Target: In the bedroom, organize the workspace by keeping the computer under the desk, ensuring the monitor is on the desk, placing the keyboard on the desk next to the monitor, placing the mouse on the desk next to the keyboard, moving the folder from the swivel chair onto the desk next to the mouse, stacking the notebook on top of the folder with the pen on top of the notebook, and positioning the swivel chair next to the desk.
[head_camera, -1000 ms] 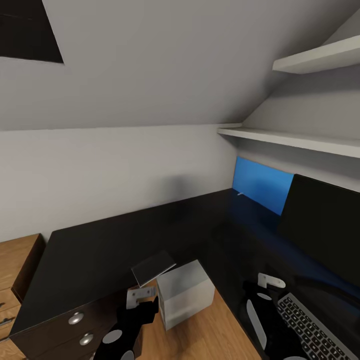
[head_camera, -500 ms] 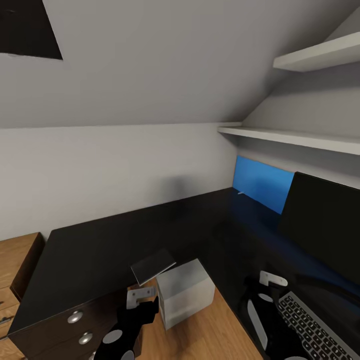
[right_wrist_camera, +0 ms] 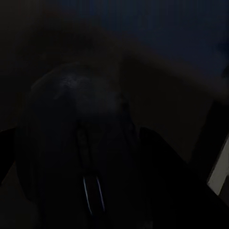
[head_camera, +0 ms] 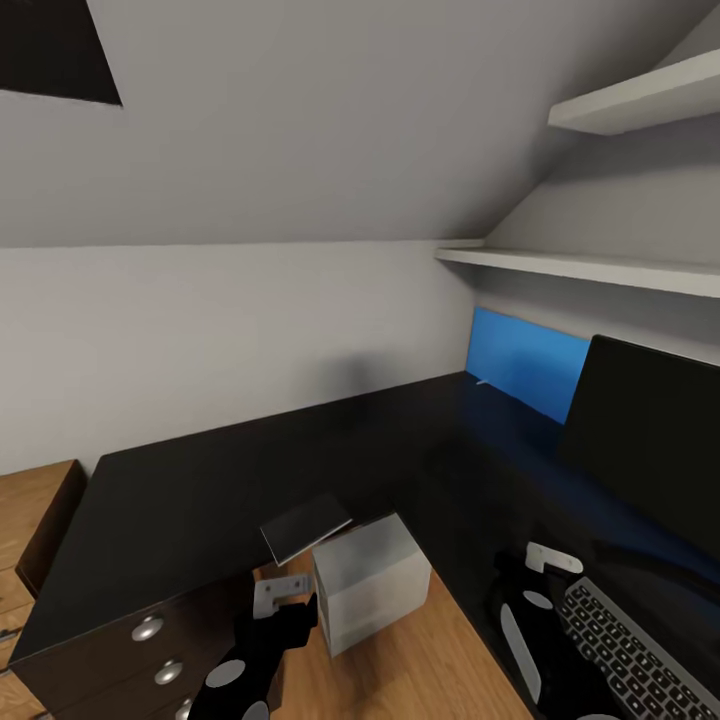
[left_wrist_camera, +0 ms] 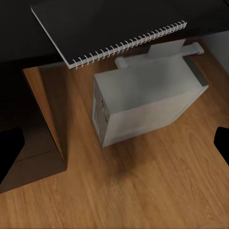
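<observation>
The black desk (head_camera: 200,490) wraps around the corner, with its blue back panel (head_camera: 525,365) at the right. On it stand the black monitor (head_camera: 650,440) and the keyboard (head_camera: 640,660). Below the desk edge, the light grey computer (head_camera: 370,585) sits on the floor. A spiral-bound notebook (head_camera: 305,527) lies at the desk edge just above it. My left gripper (head_camera: 285,600) hangs open over the floor beside the computer (left_wrist_camera: 143,105), below the notebook (left_wrist_camera: 105,28). My right gripper (head_camera: 530,585) is over the desk left of the keyboard, its fingers on both sides of the black mouse (right_wrist_camera: 81,152).
Two white shelves (head_camera: 600,270) jut out above the monitor. Black drawers with silver knobs (head_camera: 148,628) sit under the desk's left wing, and a light wooden cabinet (head_camera: 30,500) is beyond them. Wooden floor (head_camera: 420,670) shows between the desk wings. A dark skylight (head_camera: 50,50) is overhead.
The whole picture has shifted slightly upward, so the camera moved. Both arms, the notebook and the computer keep their places relative to each other.
</observation>
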